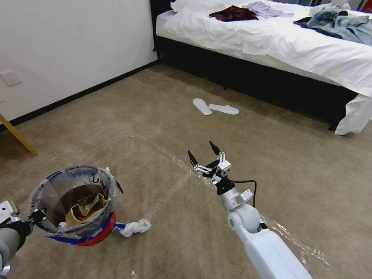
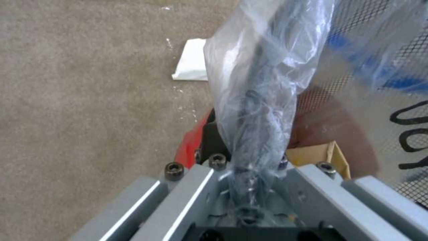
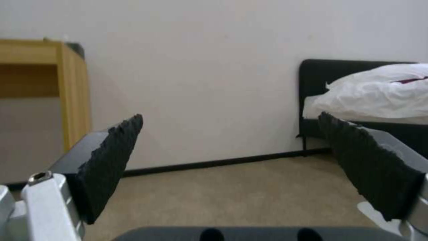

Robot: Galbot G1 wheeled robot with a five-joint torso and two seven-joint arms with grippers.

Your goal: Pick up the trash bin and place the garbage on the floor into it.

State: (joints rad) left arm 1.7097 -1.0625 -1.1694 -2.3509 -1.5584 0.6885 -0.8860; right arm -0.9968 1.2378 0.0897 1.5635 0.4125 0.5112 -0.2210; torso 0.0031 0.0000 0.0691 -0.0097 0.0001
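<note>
The small round red trash bin (image 1: 95,232) with a blue band and a clear crinkly plastic liner over its rim is tilted above the beige-brown short carpet floor (image 1: 116,128), torn brown paper (image 1: 83,209) inside it and a crumpled white tissue (image 1: 133,228) lying just beside its base.

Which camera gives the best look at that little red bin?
The head view: the whole trash bin shows, bag-lined, brown paper inside, gripped at its rim by the left gripper. The left wrist view catches only part of it, close up; the right wrist view faces the wall.
</note>
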